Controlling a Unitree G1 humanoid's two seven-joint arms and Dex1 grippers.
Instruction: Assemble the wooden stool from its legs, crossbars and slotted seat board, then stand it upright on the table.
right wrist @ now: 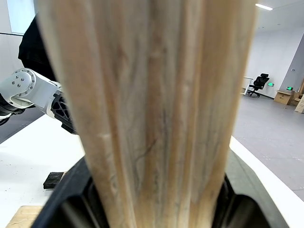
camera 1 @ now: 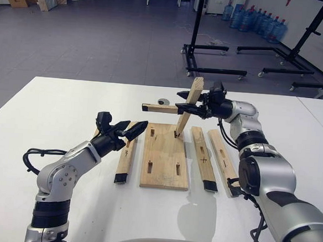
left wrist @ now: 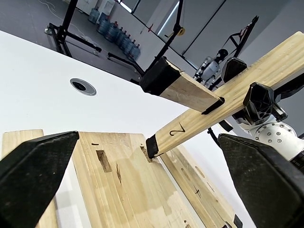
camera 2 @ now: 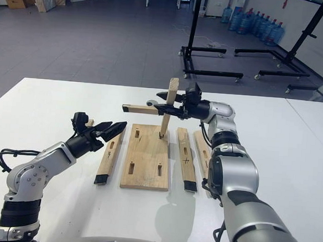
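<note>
White table (camera 1: 51, 113) carries the seat board (camera 1: 164, 171); your right tool (camera 1: 188, 100) grips the tilted leg (camera 1: 196, 87), foot at a slot (camera 1: 178, 134) for seating. Left wrist: your left tool (left wrist: 148, 142) gapes wide, likely ready to steady it.

Left tool (left wrist: 148, 137) fingers (left wrist: 33, 171) spread wide, low over the desk (left wrist: 38, 71). Ahead: board (left wrist: 123, 190) flat on desk, slots up. Leg (left wrist: 190, 128) tilted, black-capped foot at a board slot; seated or just touching, can't tell. Crossbar (left wrist: 183, 90) juts off the leg partway up. Right tool (left wrist: 247, 85) clamps the leg above that joint. Second leg (left wrist: 194, 187) lies flat beside the board.
</note>
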